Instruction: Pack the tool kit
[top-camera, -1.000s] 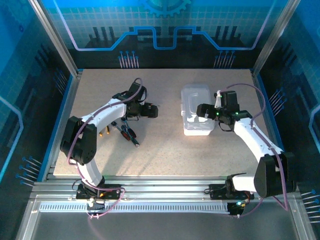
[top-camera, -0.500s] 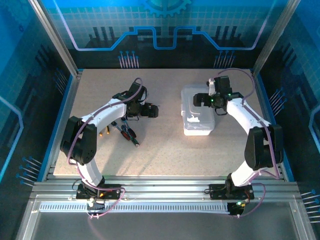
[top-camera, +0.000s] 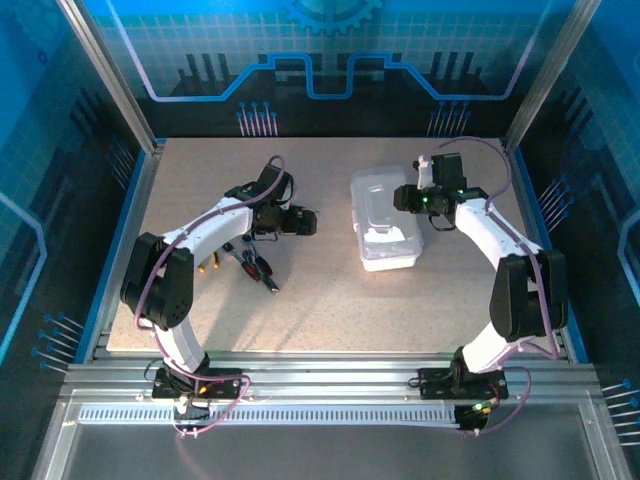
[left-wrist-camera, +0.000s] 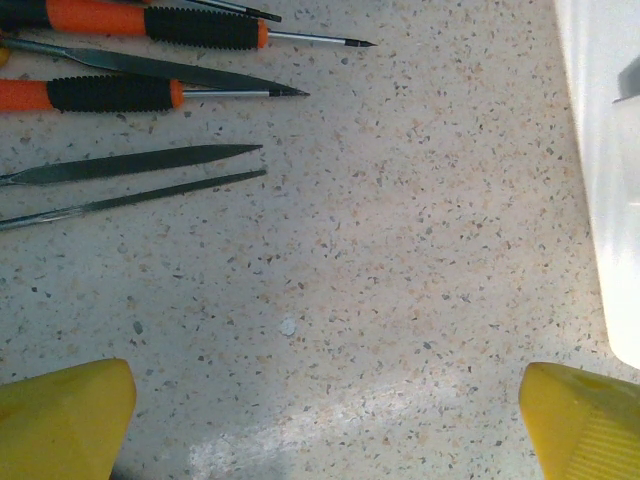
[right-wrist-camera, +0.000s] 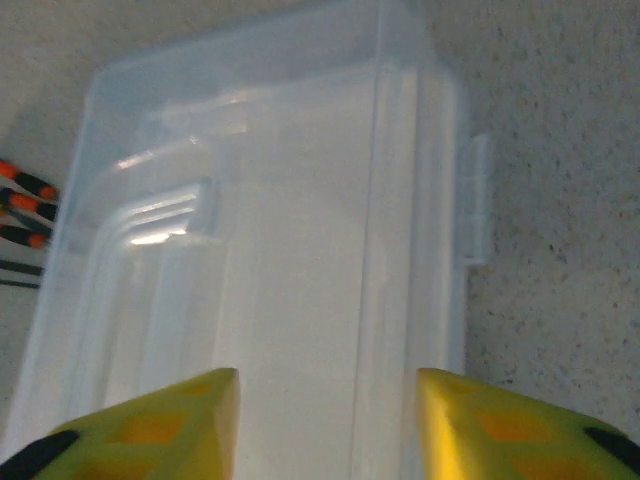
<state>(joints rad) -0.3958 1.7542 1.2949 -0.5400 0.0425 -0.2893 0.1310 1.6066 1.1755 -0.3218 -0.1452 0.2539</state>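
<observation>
Screwdrivers (left-wrist-camera: 150, 30): orange-and-black handles; loose on table (top-camera: 320, 300), left side, beside left arm;
Left gripper (left-wrist-camera: 325, 420): fingers spread wide, empty; over bare table right of screwdrivers;
Case (top-camera: 385, 225): clear plastic; flat on table, right of centre;
Right gripper (right-wrist-camera: 328, 395): over case's far right part; fingers part-spread; whether pinching case, cannot tell

Speckled beige tabletop (top-camera: 320, 310), blue patterned walls (top-camera: 330, 60), aluminium frame (top-camera: 300, 392)

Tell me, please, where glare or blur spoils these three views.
Top external: evenly lit and sharp, soft shadows on the table. Left wrist: screwdrivers crisp, a pale glare streak on the table, the case edge washed out white, yellow fingers blurred. Right wrist: case hazy, its fingers out of focus.
</observation>
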